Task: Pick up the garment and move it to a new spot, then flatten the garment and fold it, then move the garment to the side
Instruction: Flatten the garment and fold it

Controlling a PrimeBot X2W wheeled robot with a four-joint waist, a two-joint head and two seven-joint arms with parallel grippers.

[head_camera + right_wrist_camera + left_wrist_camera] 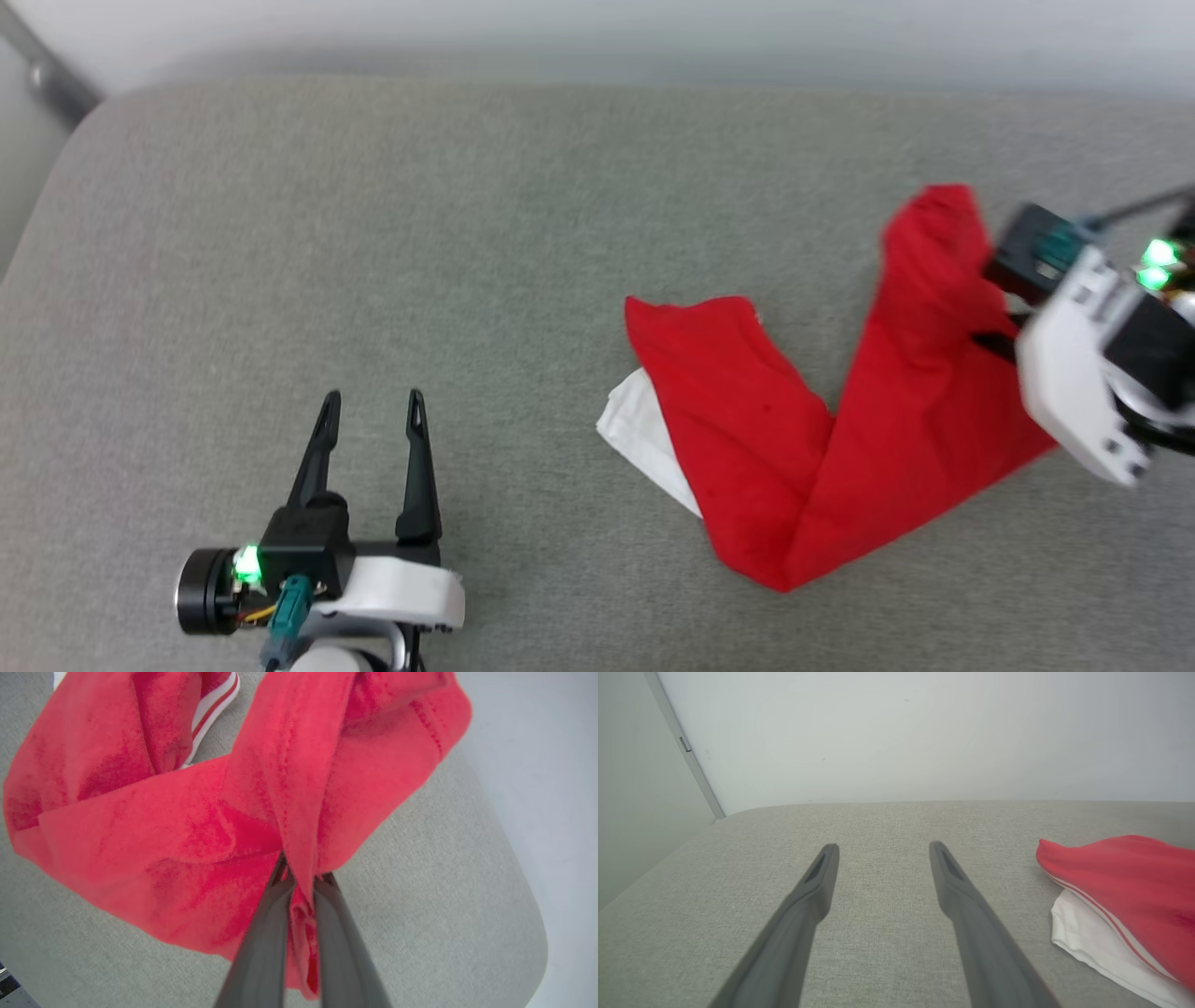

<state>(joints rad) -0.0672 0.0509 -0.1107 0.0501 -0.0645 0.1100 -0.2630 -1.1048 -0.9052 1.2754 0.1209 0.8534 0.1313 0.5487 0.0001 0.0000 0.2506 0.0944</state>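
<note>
first: nearest, at the near left, the left gripper (pixel 373 396) is seen well above the grey cushion (pixel 467 233), its two dark fingers spread wide with nothing between them. what is it judged to be kept there for?

second: it is probably parked clear, so that the cloth can be handled by one arm and the other brought in later for flattening.

first: and further right?

second: the garment (pixel 775 448) is found right of centre, well apart from that gripper. its near-left part is laid on the cushion, with a white sleeve (pixel 639 434) poking out beneath the red. its far-right end is drawn up off the surface.

first: why is it drawn up?

second: a bunched fold is pinched by the right gripper (pixel 302 877), whose fingers are closed tight on the red fabric. the picking-up step is judged to be under way. the cloth is gripped at one point only, so it hangs twisted rather than flat.

first: what is counted?

second: one garment, one white sleeve, two grippers, two fingers on each, one cushion.
</note>
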